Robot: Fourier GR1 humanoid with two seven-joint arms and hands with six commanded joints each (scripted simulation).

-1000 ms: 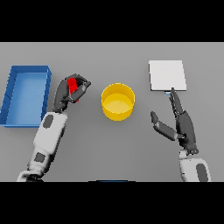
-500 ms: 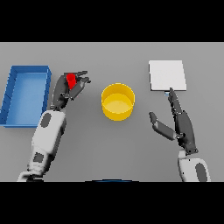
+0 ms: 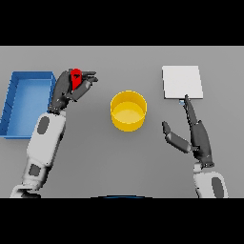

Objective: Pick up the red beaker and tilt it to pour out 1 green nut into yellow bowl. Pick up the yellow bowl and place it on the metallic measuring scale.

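Currently: red beaker (image 3: 75,78) clasped in curled fingers of left hand (image 3: 71,89), between blue bin (image 3: 25,102) and yellow bowl (image 3: 128,110). Right hand (image 3: 193,136) fingers straight, below scale (image 3: 182,82).

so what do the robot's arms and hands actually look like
Both arms are built of rounded white shells with dark grey oval patches and dark joints. The left robot hand and the right robot hand are dark grey, nearly black, with slim segmented fingers and a thumb. No cables or markings show.
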